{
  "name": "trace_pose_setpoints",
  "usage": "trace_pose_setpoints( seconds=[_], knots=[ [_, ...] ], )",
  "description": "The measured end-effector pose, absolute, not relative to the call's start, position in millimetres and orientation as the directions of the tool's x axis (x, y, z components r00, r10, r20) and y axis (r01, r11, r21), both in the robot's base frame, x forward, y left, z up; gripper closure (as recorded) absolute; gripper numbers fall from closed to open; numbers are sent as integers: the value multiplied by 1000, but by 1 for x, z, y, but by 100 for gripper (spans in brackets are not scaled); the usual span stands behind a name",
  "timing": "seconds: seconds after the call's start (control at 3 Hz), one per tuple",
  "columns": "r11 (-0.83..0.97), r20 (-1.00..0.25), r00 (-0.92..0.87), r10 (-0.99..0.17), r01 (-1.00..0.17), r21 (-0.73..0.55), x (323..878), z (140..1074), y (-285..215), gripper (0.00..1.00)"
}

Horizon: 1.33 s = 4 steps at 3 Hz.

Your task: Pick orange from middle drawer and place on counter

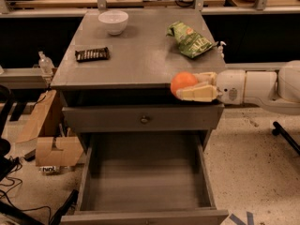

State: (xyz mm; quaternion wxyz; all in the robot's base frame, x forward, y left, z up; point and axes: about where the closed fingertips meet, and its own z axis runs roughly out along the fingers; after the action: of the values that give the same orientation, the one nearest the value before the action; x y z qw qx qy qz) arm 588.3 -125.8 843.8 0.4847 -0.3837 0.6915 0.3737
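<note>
the gripper (186, 86) reaches in from the right of the frame, its jaws pinching the orange (183, 81) at the front right edge of the counter (140, 62). whether the fruit touches the top, i cannot tell. the middle drawer (145, 182) stands pulled out at lower centre. a white bowl (113, 21), a dark snack bar (92, 54) and a green chip bag (190, 39) lie on the counter.

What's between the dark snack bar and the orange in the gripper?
Nothing: the camera view shows bare counter between the dark snack bar and the orange, which the gripper holds at the counter's front right edge.
</note>
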Motion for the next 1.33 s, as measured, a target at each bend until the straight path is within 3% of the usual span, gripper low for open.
trace_pose_setpoints(
  seconds=[0.33, 1.33],
  knots=[
    [500, -961, -235, -143, -855, 135, 615, 871, -108, 100],
    [577, -954, -141, -266, -815, -41, 680, 889, -25, 100]
  ],
)
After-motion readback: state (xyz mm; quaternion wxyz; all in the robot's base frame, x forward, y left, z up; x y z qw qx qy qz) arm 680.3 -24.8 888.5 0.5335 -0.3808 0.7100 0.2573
